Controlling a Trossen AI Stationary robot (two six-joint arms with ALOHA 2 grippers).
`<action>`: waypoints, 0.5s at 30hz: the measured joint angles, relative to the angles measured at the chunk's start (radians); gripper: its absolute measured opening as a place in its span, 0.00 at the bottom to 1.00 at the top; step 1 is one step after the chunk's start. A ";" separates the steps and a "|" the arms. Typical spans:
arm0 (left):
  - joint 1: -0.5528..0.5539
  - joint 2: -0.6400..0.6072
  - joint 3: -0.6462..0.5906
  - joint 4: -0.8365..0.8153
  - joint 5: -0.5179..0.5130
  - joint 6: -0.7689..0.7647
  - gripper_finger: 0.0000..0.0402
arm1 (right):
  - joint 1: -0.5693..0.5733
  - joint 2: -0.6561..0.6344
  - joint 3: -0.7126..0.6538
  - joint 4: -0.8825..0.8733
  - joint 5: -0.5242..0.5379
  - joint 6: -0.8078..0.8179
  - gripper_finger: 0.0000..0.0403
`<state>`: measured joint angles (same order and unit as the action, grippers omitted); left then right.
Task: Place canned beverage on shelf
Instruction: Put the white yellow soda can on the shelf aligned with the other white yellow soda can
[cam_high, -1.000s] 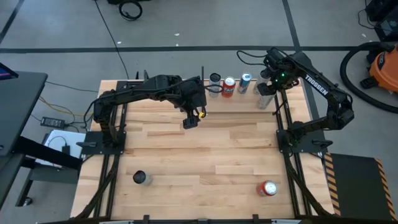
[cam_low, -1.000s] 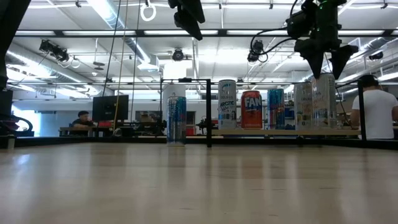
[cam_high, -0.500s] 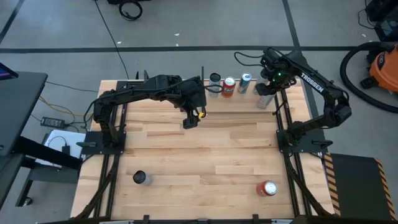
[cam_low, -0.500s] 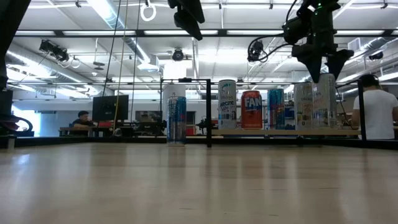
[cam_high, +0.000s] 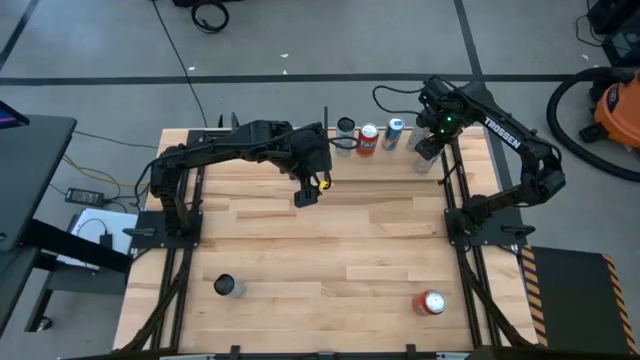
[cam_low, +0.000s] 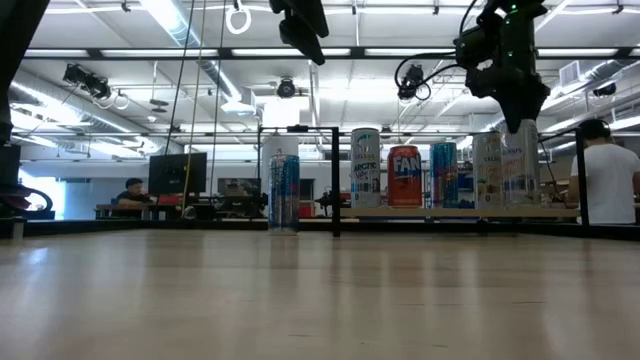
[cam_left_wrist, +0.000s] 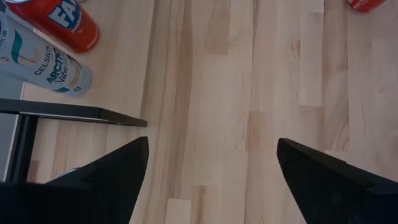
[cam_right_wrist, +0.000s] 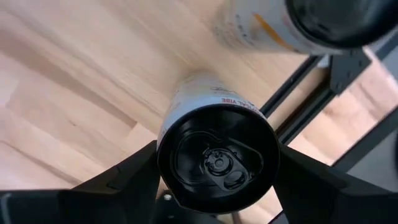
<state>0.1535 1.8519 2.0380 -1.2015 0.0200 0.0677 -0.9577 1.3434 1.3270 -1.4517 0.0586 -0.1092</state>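
The pale shelf (cam_high: 385, 152), edged by black rods, lies at the table's far edge. On it stand a Celsius can (cam_low: 365, 167), a red Fanta can (cam_low: 405, 176), a blue can (cam_low: 443, 174) and two more cans at its right end. My right gripper (cam_right_wrist: 214, 186) is open over the right end. Its fingers stand on either side of the black top of a white can (cam_right_wrist: 217, 158), which stands upright on the shelf. My left gripper (cam_left_wrist: 211, 180) is open and empty, high above the table's middle (cam_high: 308, 190). My right gripper has one finger (cam_right_wrist: 118, 183) on each side of the white can's top rim (cam_right_wrist: 186, 118), coming from above and pointing down. I cannot tell whether the fingers touch the can.
Another can (cam_right_wrist: 298, 25) stands close beside the white one, with the shelf's black rod (cam_right_wrist: 298, 106) next to it. A dark-topped can (cam_high: 225, 286) stands near left on the table, a red can (cam_high: 432, 303) near right. A striped can (cam_low: 284, 193) stands left of the shelf's post.
My right gripper has turned a little in place over the cans at the shelf's right end. The cans have stayed where they were.
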 joint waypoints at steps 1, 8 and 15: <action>0.000 0.000 0.000 0.000 0.000 -0.003 0.89 | 0.000 0.000 0.000 0.001 0.001 -0.030 0.69; 0.000 0.000 0.000 0.000 0.000 -0.003 0.89 | 0.000 0.000 0.000 0.015 -0.006 -0.271 0.68; 0.000 0.000 0.000 0.001 0.000 -0.004 0.89 | 0.000 0.000 0.000 0.015 -0.007 -0.449 0.68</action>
<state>0.1535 1.8519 2.0380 -1.2007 0.0200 0.0636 -0.9577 1.3434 1.3270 -1.4364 0.0519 -0.5586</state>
